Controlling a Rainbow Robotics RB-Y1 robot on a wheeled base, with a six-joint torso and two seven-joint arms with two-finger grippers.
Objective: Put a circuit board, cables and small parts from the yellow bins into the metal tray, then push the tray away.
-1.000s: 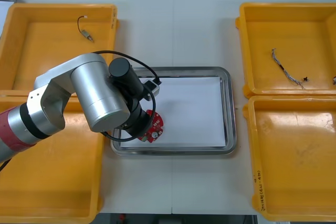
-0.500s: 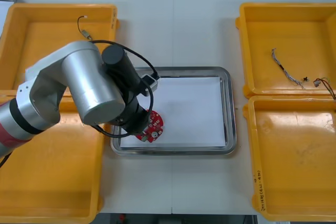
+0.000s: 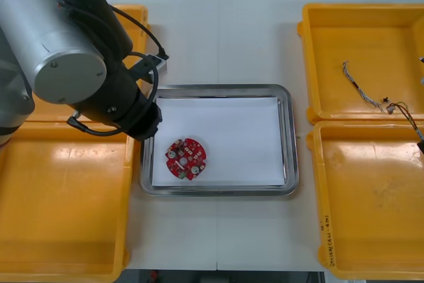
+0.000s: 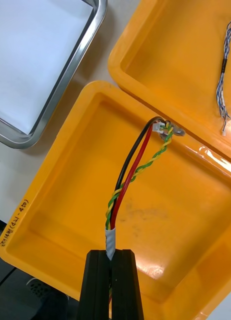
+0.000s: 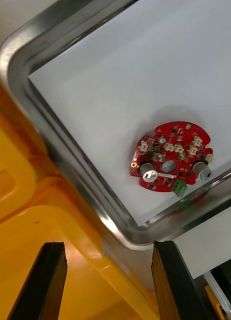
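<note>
A round red circuit board lies on the white sheet in the near-left corner of the metal tray. My left arm hangs over the tray's left rim and the left bins. In the left wrist view the left gripper is open and holds nothing. It sits above the tray rim, apart from the board. My right gripper is shut on a red and yellow cable that dangles over the near right bin. That cable shows at the table's right edge.
A twisted blue and white cable lies in the far right bin, also visible as a cable beyond the right fingers. The near left bin lies under my left arm. Most of the tray's white sheet is bare.
My left gripper let go of the circuit board, rose and drew back left off the tray. The board stays in the tray. The right gripper's cable moved toward the near right bin.
</note>
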